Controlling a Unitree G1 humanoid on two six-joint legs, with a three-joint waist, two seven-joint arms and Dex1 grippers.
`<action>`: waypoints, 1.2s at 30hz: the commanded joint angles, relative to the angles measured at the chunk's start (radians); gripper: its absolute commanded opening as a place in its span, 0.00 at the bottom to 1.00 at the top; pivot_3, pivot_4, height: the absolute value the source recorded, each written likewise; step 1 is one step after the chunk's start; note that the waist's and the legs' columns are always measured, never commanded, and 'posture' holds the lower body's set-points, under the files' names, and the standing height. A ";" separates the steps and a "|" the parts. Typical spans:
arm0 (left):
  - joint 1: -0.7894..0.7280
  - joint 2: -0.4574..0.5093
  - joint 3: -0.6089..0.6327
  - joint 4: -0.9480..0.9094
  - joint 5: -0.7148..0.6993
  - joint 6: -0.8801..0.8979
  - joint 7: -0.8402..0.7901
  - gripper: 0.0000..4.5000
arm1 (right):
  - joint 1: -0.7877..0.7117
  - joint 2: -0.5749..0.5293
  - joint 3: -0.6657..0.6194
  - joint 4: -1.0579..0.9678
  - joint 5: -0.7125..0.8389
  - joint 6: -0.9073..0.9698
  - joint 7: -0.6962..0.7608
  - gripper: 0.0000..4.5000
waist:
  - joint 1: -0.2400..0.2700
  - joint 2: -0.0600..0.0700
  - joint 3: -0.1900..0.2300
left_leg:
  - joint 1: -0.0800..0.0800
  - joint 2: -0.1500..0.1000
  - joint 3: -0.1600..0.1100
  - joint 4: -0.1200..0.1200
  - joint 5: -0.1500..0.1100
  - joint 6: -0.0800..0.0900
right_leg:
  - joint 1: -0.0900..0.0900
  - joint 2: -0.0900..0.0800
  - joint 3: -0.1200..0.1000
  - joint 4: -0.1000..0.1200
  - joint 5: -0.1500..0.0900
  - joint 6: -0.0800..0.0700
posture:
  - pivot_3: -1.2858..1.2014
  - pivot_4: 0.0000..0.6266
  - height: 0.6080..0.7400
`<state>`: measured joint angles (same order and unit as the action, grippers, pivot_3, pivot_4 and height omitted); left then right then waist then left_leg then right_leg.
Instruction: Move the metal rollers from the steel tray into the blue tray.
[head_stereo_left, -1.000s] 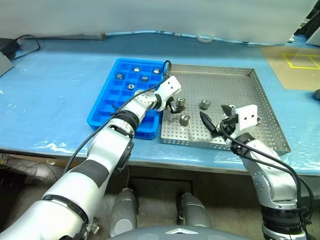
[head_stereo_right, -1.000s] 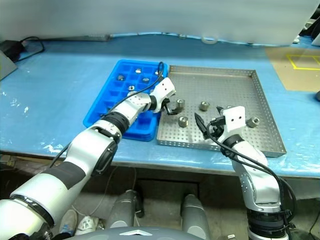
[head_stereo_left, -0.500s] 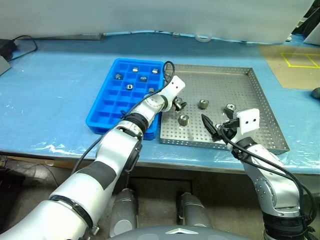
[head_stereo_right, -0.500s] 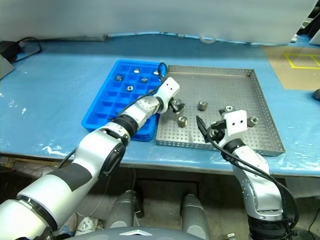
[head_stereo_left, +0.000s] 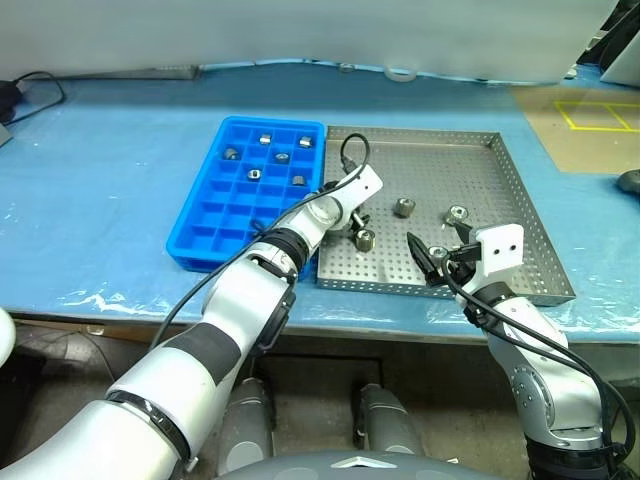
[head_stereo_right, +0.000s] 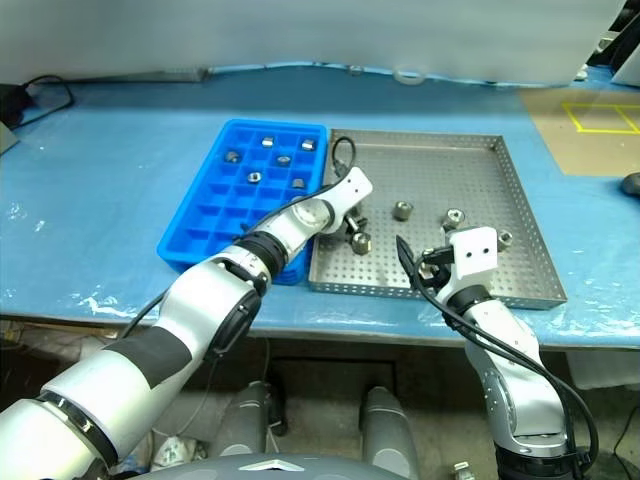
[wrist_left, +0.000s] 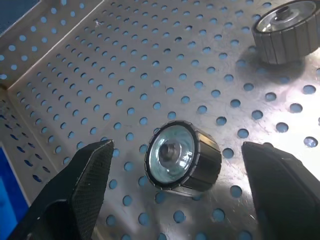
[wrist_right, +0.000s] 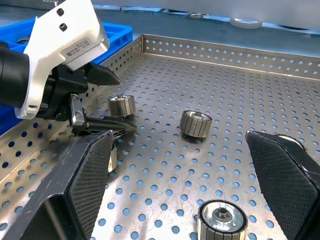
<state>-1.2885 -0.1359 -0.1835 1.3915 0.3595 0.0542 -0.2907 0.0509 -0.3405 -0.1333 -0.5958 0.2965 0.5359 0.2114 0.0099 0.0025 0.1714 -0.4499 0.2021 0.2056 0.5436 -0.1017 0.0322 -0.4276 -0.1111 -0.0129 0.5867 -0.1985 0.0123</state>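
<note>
The steel tray (head_stereo_left: 455, 165) lies right of the blue tray (head_stereo_left: 213, 214), their sides touching. Several metal rollers (head_stereo_left: 266, 139) sit in the blue tray's far compartments. Loose rollers lie on the steel tray's holed floor, one (head_stereo_left: 404, 207) mid-tray and one (head_stereo_left: 457, 214) further right. My left gripper (head_stereo_left: 352, 222) is low over the steel tray's left part, open. In the left wrist view a roller (wrist_left: 182, 157) stands on its end between the two fingers, untouched. My right gripper (head_stereo_left: 436, 241) hovers open over the tray's near edge, with a roller (wrist_right: 222, 220) just ahead of it.
Another roller (head_stereo_left: 365, 238) lies just nearer than the left gripper's fingers. The trays rest on a blue-covered table (head_stereo_left: 110, 200). A black cable (head_stereo_left: 40, 85) trails at the far left, and a roll of tape (head_stereo_left: 402, 73) lies at the back edge.
My left wrist has turned and sunk a little toward the tray floor around the roller. The right gripper has stayed open and nearly still. The camera view has shifted slightly.
</note>
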 joint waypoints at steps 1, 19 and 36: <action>-0.009 -0.005 -0.021 0.001 0.040 0.030 -0.007 1.00 | -0.003 0.004 -0.010 -0.050 -0.003 -0.004 -0.009 0.99 | -0.003 0.000 0.000 | 0.001 0.000 0.000 0.000 0.000 0.000 | 0.001 0.000 0.000 0.000 -0.002 0.003 | 0.33 0.24 1.00; -0.031 -0.022 0.091 -0.006 -0.021 0.108 -0.102 0.72 | -0.069 -0.006 0.016 0.011 -0.030 -0.016 0.014 1.00 | -0.022 0.000 0.000 | 0.001 -0.003 0.000 -0.001 -0.001 0.002 | 0.004 -0.003 -0.002 -0.004 0.000 0.000 | 0.34 0.24 1.00; -0.079 -0.011 0.304 -0.028 -0.205 0.080 -0.081 0.42 | -0.080 0.006 0.034 0.007 -0.047 -0.010 0.018 1.00 | -0.024 0.000 0.000 | -0.001 -0.004 -0.001 -0.001 -0.002 0.003 | 0.003 -0.004 -0.009 -0.004 0.000 -0.001 | 0.35 0.24 1.00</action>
<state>-1.3148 -0.1489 0.0668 1.3967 0.2172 0.1629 -0.3701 -0.0176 -0.3383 -0.0989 -0.5592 0.2485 0.5349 0.2311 -0.0136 0.0026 0.1714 -0.4513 0.1985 0.2051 0.5429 -0.1035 0.0351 -0.4248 -0.1156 -0.0217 0.5822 -0.1981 0.0116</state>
